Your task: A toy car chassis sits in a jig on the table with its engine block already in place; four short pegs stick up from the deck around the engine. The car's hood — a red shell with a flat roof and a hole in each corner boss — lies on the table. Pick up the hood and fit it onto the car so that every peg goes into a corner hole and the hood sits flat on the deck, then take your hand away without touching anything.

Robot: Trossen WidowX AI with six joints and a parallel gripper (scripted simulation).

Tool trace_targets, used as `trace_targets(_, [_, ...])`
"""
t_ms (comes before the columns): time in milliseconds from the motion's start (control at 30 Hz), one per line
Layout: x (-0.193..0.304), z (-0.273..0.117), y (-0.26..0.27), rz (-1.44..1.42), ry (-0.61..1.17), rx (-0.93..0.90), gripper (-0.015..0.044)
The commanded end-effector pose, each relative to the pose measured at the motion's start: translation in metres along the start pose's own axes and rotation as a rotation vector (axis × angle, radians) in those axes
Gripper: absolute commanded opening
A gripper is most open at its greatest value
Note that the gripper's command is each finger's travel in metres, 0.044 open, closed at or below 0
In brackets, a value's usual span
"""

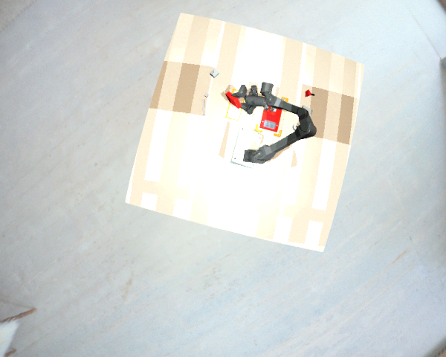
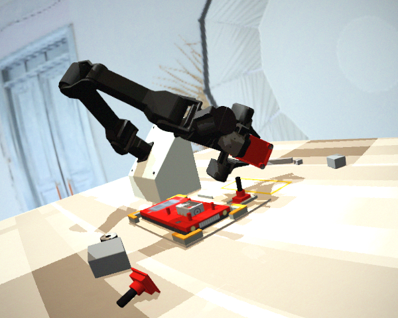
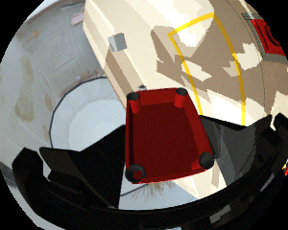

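Observation:
My gripper [image 1: 241, 103] [image 2: 249, 148] [image 3: 163, 125] is shut on the red hood [image 1: 233, 100] [image 2: 259, 151] [image 3: 165, 144]. The hood is held by its sides in the air, tilted steeply, with its hollow underside and four corner bosses showing in the wrist view. It is above and beside the yellow outline [image 1: 232, 118] [image 2: 255, 191] [image 3: 192, 24], away from the car. The red chassis [image 1: 275, 114] [image 2: 154, 214] sits in the jig [image 2: 187, 235] with yellow corner brackets. The grey engine block [image 2: 190, 208] is on its deck. Three pegs show around it; the fourth is not clearly seen.
A red piece with an upright black peg [image 2: 239, 185] stands between jig and outline. Another red piece [image 1: 308, 93] [image 2: 142, 282] lies near a grey block [image 2: 108, 258] and a ring [image 2: 106, 236]. A small grey block [image 1: 214, 72] [image 2: 336, 161] [image 3: 117, 42] and a strip [image 2: 280, 160] lie beyond the outline.

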State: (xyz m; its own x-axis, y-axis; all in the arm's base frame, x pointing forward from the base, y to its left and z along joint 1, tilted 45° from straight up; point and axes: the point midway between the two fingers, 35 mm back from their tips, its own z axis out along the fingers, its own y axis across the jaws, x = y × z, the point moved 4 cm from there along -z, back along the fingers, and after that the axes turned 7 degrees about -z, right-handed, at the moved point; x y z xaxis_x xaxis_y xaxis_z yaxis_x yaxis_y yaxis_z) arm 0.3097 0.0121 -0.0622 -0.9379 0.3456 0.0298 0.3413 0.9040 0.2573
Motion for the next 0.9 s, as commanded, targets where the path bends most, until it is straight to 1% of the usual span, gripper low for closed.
trace_targets(0, [0.000, 0.000, 0.000, 0.160, 0.000, -0.001, 0.0000])
trace_targets(233, [0.000, 0.001, -0.001, 0.295, 0.000, -0.001, 0.0000])
trace_targets(867, [-0.004, 0.004, -0.020, 0.909, 0.000, 0.000, 0.0000])
